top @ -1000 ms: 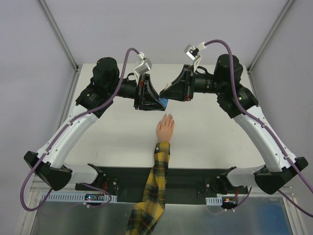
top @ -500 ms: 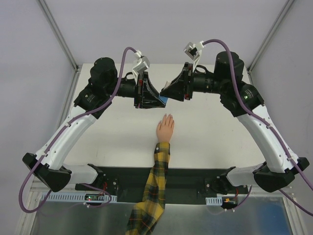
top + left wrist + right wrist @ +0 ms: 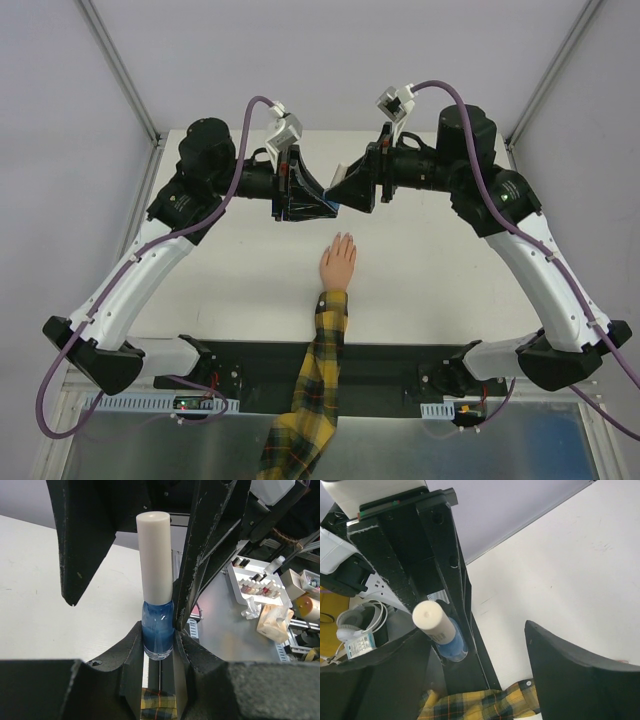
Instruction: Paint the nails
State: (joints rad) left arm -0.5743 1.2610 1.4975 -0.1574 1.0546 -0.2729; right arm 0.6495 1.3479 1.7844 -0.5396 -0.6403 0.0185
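1. My left tool [image 3: 158,652] is clamped tight on the glass base of the blue bottle [image 3: 158,629] and holds it on its side above the tabletop [image 3: 430,260].
2. My right tool [image 3: 470,665] stands wide open. Its fingers [image 3: 85,540] straddle the white cap [image 3: 154,555] without pinching it.
3. A second ago those right jaws were drawn in close at the cap; now they are spread.
4. From above, both tools sit slightly farther from the peach hand [image 3: 338,266] than before. The blue that showed between them is now nearly hidden.
5. The peach hand has not moved. It lies flat at mid-tabletop in its plaid sleeve [image 3: 318,380], fingers pointing toward the tools.
6. The nails [image 3: 345,240] are at its fingertips, just below the tools and apart from them. They are too small to tell their colour.
7. The tabletop is plain white, with pale walls and metal frame posts [image 3: 120,70] around it.
8. Past its edge, the left wrist view shows a white tray of small bottles [image 3: 257,585].
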